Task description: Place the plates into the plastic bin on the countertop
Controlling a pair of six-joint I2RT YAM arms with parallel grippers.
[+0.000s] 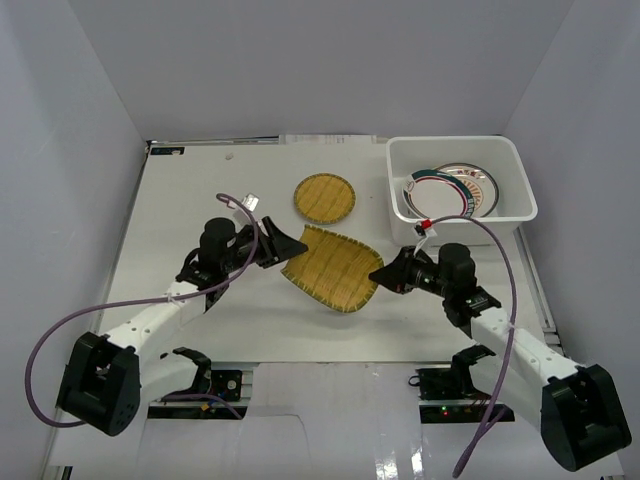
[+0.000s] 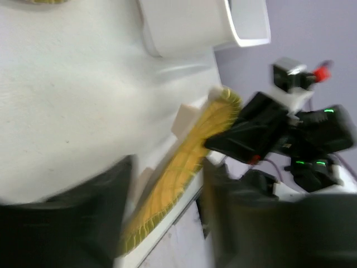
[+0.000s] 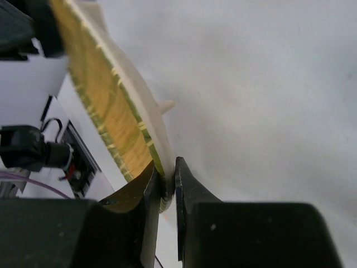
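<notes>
Right pincer grips squarish woven plate; round woven plate near bin

Woven, straw-like squarish plate, glossy white plastic bin, matt white countertop, seemingly glazed patterned plate

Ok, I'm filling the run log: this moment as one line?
right tool: shut on rim of squarish woven plate | left tool: at opposite rim, grip unclear | plate: tilted above countertop

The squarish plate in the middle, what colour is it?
The squarish plate is woven yellow; top view shows it best.
</notes>
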